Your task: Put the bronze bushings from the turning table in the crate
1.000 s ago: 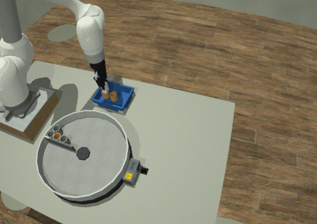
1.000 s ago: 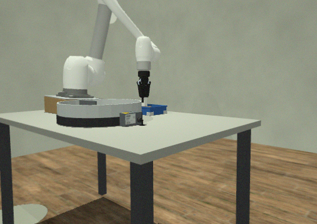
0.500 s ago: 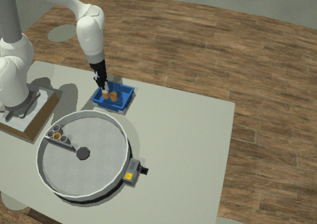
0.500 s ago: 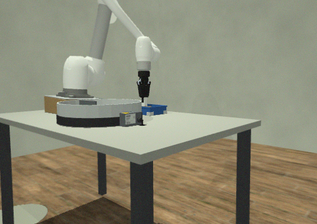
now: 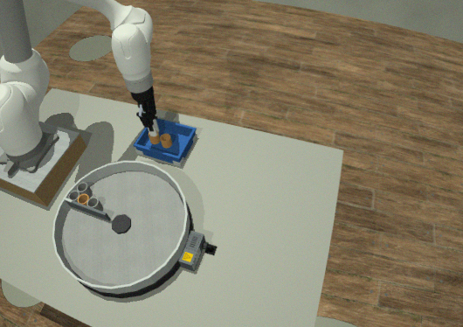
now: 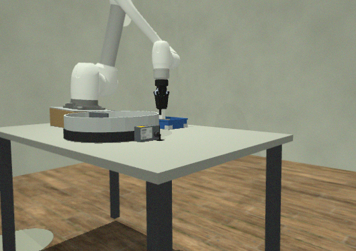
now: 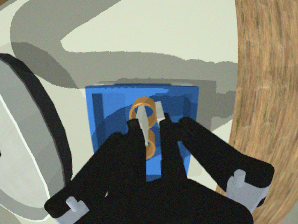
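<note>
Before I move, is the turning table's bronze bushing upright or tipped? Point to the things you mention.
Upright: the bronze bushing (image 5: 83, 195) shows its round open end facing up, among steel bushings (image 5: 82, 183).
</note>
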Controlling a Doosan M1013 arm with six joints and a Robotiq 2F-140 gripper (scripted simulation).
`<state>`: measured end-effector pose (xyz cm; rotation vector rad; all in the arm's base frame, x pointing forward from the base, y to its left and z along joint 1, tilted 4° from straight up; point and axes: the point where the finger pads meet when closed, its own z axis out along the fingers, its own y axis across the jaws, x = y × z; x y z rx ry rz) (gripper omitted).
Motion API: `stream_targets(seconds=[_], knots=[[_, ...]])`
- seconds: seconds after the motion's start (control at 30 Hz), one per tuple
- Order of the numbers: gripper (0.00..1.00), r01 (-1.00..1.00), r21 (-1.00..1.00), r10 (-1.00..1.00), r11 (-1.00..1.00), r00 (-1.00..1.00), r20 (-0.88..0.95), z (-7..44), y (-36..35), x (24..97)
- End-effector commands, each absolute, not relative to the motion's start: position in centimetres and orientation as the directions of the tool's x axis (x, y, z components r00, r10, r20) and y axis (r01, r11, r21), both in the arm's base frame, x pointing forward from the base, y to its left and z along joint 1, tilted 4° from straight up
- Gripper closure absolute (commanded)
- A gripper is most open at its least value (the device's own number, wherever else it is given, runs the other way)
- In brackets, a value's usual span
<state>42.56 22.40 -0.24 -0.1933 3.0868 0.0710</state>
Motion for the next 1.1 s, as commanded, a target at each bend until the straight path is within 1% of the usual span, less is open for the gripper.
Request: stream_targets(seconds=[0.0, 0.37, 0.77, 0.83, 1.07], knots=[[0.90, -0.122, 0.046, -0.120, 0.991, -0.992, -0.050, -0.4, 22.5, 42.4], [0.90, -0.122, 0.046, -0.120, 0.991, -0.992, -0.050, 0.7, 22.5, 42.4], [0.90, -0.122, 0.046, -0.120, 0.991, -0.992, -0.050, 5.9, 22.2, 42.1], [0.90, -0.122, 0.046, -0.120, 0.991, -0.992, -0.050, 5.9, 22.2, 42.1], [0.90, -0.122, 0.046, -0.120, 0.991, -0.992, -0.050, 8.4, 22.1, 42.0]])
